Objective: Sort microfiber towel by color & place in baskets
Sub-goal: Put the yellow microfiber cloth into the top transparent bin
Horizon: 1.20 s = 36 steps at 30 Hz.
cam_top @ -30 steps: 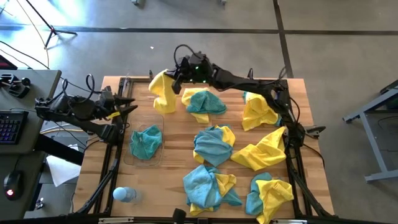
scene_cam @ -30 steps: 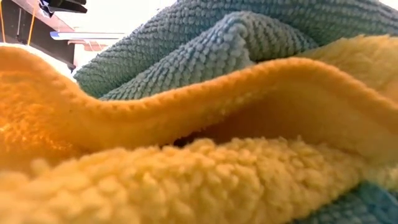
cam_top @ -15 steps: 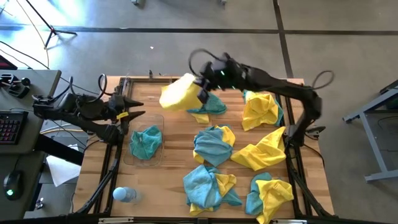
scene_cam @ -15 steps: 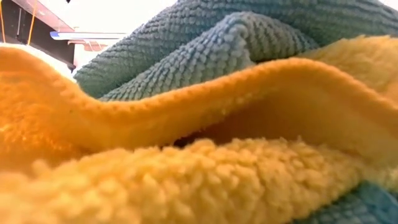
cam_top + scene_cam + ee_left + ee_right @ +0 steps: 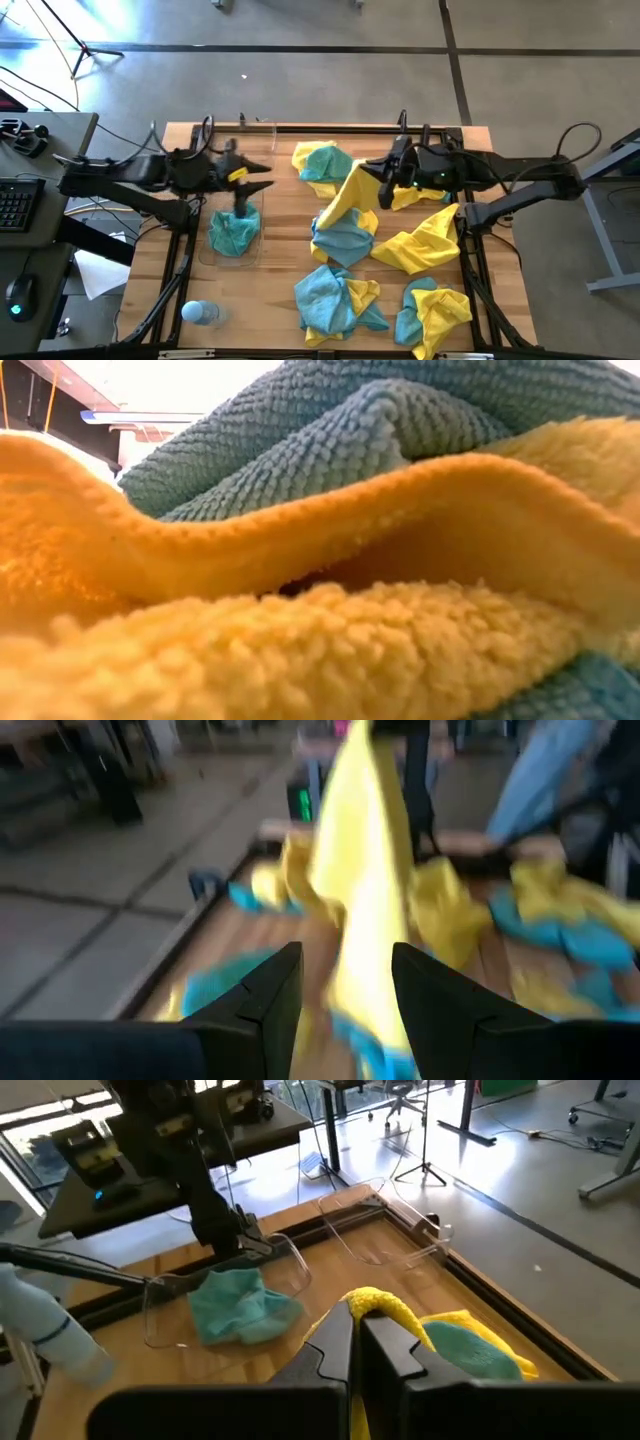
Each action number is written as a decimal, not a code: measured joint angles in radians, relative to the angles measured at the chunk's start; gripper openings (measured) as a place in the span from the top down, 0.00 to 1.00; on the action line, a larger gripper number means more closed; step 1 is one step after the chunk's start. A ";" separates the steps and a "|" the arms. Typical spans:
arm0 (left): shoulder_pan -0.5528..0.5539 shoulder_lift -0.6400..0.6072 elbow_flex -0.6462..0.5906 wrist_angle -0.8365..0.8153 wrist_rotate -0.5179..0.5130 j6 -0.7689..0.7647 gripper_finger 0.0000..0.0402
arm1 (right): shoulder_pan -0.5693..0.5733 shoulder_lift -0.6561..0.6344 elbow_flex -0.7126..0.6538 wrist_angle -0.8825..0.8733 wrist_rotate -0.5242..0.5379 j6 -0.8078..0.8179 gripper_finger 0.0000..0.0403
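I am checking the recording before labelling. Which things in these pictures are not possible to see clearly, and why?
- Low view: yellow and teal towels against the lens fill the picture, hiding the baskets and both arms.
- Left wrist view: motion blur; only the hanging yellow towel is recognisable.
- High view: the far basket is transparent, so its walls hardly show.
- Right wrist view: the right end effector covers where it grips the yellow towel.

A grey concrete floor [image 5: 330, 80] is seen around the wooden table [image 5: 285, 235]; a desk with a keyboard [image 5: 15, 205] is placed alongside.
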 joint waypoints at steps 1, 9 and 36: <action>0.004 0.025 0.000 0.066 0.000 0.009 0.65 | 0.002 -0.007 -0.008 -0.002 -0.001 -0.008 1.00; 0.006 0.174 0.000 0.390 0.000 0.002 0.65 | -0.018 -0.009 -0.018 -0.006 -0.049 -0.155 1.00; 0.174 0.402 0.000 0.455 0.163 -0.228 0.37 | -0.184 0.249 -0.018 0.256 -0.532 -0.272 1.00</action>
